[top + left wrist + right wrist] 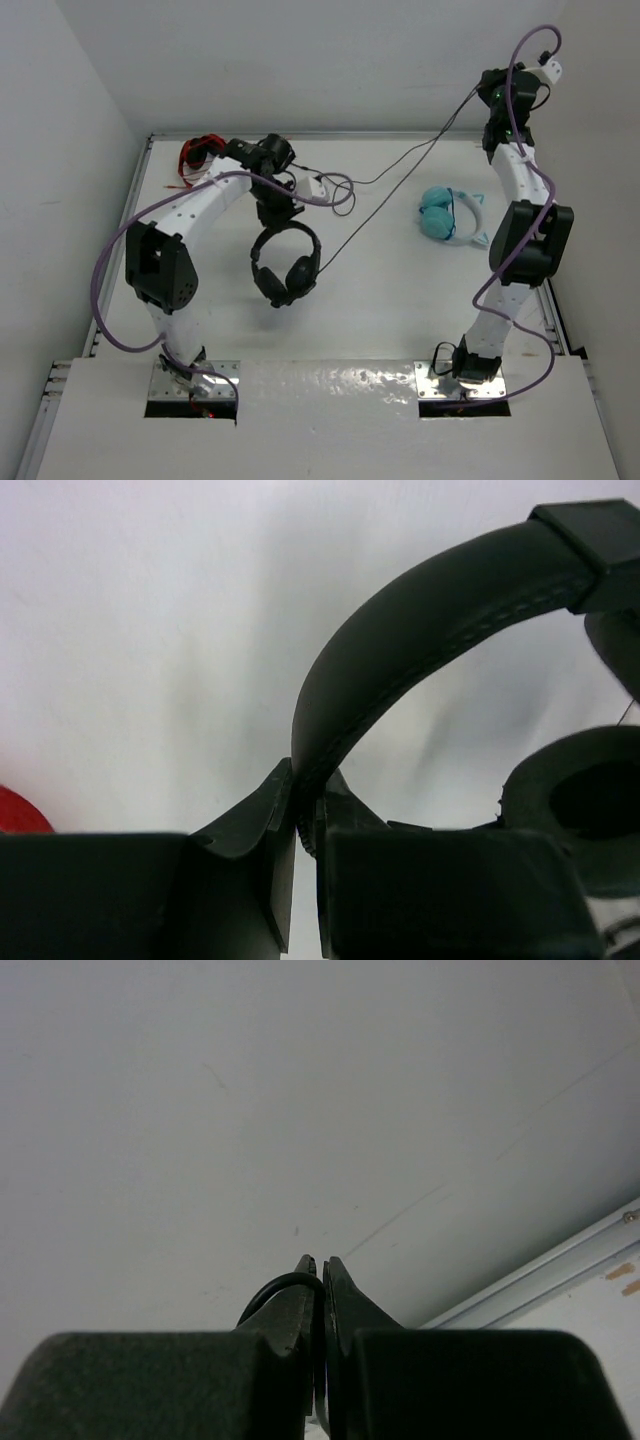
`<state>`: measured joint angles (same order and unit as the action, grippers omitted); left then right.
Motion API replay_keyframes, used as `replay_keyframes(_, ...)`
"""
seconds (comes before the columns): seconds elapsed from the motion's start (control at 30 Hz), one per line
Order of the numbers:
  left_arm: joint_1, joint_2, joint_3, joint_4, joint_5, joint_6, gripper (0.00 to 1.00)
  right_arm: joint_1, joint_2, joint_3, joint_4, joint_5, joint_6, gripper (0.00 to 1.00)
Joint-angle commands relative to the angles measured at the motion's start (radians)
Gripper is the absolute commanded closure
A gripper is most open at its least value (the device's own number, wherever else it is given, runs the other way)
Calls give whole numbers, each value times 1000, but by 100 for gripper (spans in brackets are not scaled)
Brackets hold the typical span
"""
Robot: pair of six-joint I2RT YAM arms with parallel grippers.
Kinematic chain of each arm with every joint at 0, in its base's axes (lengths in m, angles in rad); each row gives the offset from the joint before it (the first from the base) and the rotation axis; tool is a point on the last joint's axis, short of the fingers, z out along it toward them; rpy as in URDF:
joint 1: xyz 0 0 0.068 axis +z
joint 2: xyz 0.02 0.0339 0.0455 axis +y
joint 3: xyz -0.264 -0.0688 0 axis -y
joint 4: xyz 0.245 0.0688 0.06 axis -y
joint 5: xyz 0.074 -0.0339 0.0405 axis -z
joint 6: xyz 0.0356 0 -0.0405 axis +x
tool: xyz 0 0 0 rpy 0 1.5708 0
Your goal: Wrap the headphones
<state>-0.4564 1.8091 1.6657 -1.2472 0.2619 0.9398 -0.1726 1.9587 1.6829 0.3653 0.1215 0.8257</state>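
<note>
Fingers of the left gripper (305, 815) are pinched tight on the thin black headband (400, 650) of the headphones (287, 262). Fingers of the right gripper (320, 1265) are pressed together too, with a loop of the thin dark cable (268, 1298) caught between them. Under it all is the big white table (400, 310). The left arm (175, 230) bends over the left half of the table. The right arm (520, 220) stands tall at the far right. The headphones sit at the left gripper, left of the middle of the table, with their round cups toward the near side. I cannot tell if the cups touch the table. Teal headphones (445, 215) lie near the right arm. Red headphones (200, 152) lie in the far left corner. The cable (372, 213) runs in a straight line from the black cups up to the right gripper.
</note>
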Motion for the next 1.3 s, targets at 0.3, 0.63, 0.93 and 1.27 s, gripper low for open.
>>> replay_keyframes(0.3, -18, -50, 385, -5, 577, -178, 100, 191, 285, 287, -321, 47, -183, 100)
replay_keyframes(0.63, 209, 1, 488, 572, 665, -1014, 100, 390, 152, -147, -214, -59, -237, 100)
replay_keyframes(0.93, 415, 97, 571, 742, 380, -1444, 100, 663, -65, -610, 3, -37, -267, 100)
replay_keyframes(1.27, 456, 211, 603, 740, 113, -1417, 100, 1030, -174, -600, -187, -64, -533, 100)
